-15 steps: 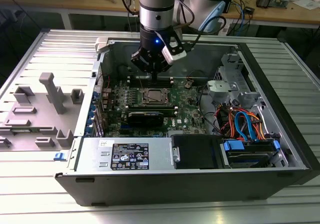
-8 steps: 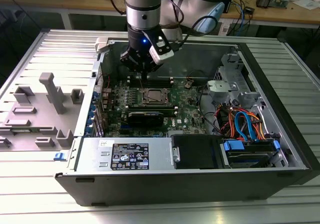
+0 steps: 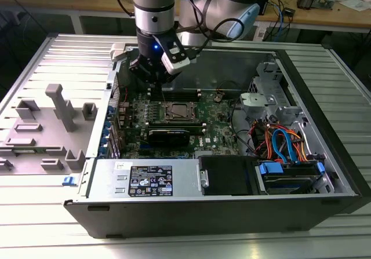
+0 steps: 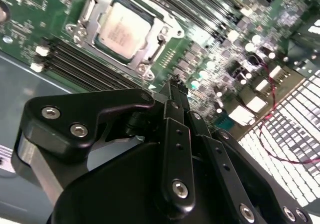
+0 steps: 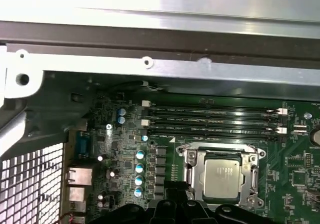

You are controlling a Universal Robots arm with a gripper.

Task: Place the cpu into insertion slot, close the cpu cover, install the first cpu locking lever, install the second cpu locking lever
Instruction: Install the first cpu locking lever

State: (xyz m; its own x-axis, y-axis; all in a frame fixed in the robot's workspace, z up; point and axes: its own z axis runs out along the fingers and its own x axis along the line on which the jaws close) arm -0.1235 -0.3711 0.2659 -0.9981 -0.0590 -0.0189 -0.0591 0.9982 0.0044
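In the exterior view we get the whole open computer case lying on the table. The claw hangs over the green motherboard, up and toward that view's left of the insertion slot. Both wrist views get in much closer: the cpu sits flat in the slot with the cpu cover folded down around it (silvery top showing through the window). In the second wrist view the claw's fingers look pressed together with nothing between them. Long black memory slots run right beside the socket, and a grey parts tray sits on the exterior view's left. In the first wrist view the claw cuts off the socket's near edge, so we can't make out the locking levers.
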